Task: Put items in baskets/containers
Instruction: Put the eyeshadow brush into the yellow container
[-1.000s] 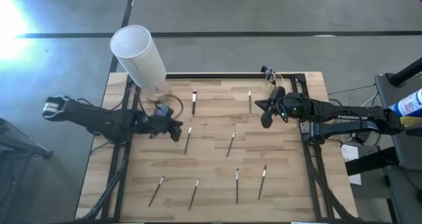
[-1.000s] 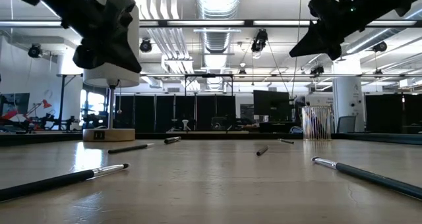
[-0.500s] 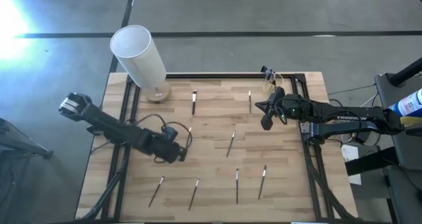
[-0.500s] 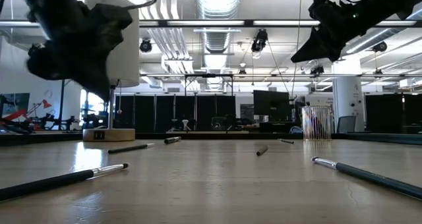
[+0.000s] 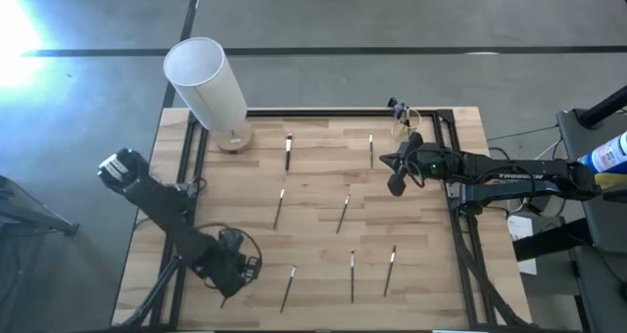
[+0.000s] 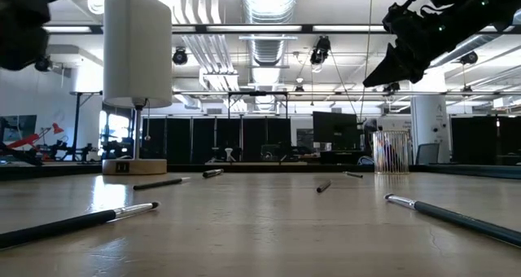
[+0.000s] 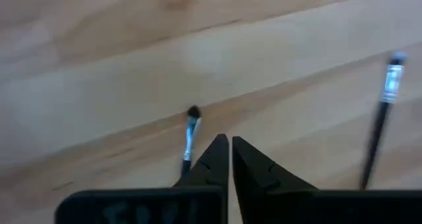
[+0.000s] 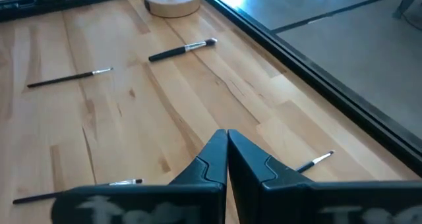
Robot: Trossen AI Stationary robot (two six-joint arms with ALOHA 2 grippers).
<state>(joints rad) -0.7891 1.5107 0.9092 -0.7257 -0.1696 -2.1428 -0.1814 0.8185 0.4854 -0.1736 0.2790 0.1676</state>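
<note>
The sticks lie scattered over the wooden counter (image 5: 323,176), none of them in the cup yet as far as the overhead view shows. The nearest to the action is the stick (image 7: 190,137) at the counter's front left, its dark tip and metal band showing just ahead of the left pincer (image 5: 231,274). A second stick (image 7: 380,135) lies a little way off beside it. The small clear cup (image 5: 403,129) stands at the far right corner of the counter, close to the right arm.

The step in hand looks like the approach to a pickup: the left pincer hangs low over the front-left stick, its fingers nearly touching, only a narrow slit between them, holding nothing. The next move calls for spreading the fingers, straddling the thin shaft and closing on it, then a long carry across the counter to the cup.

The right pincer (image 5: 396,179) hovers near the cup, fingers pressed together and empty.

White lettering on the right arm appears to read "TROSSEN". The tall white cylinder (image 5: 206,83) at the far left bears no legible writing.
</note>
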